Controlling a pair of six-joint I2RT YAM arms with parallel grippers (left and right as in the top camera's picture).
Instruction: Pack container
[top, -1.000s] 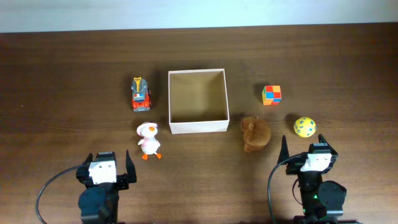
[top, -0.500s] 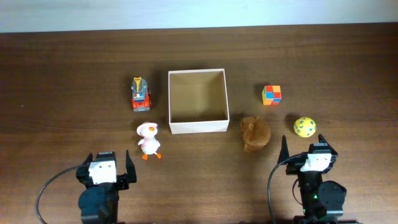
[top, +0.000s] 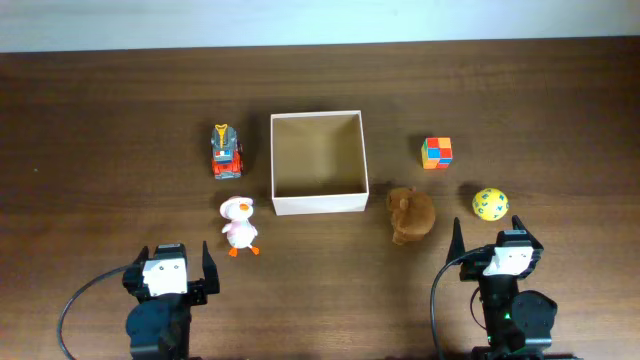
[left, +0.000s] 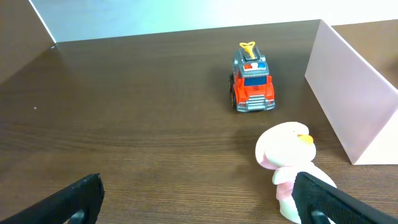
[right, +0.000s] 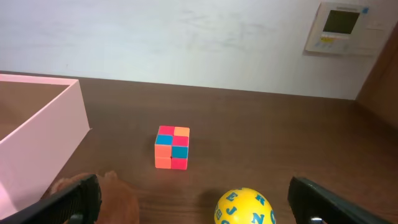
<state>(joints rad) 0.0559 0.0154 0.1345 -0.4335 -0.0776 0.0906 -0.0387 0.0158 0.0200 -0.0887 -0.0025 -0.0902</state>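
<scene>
Empty container (top: 318, 205); my left tool (top: 176, 258) and right tool (top: 495, 245) gape, holding nothing
A low approach could topple the duck (top: 238, 222)

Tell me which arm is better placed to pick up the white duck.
Left. The duck lies just ahead of the open left gripper, on the box's left side. The right gripper is beyond the box, nearer the brown plush toy.

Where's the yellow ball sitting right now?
In the overhead view the yellow ball lies on the right side, just right of the brown plush toy and nearer the robot than the colour cube.
</scene>
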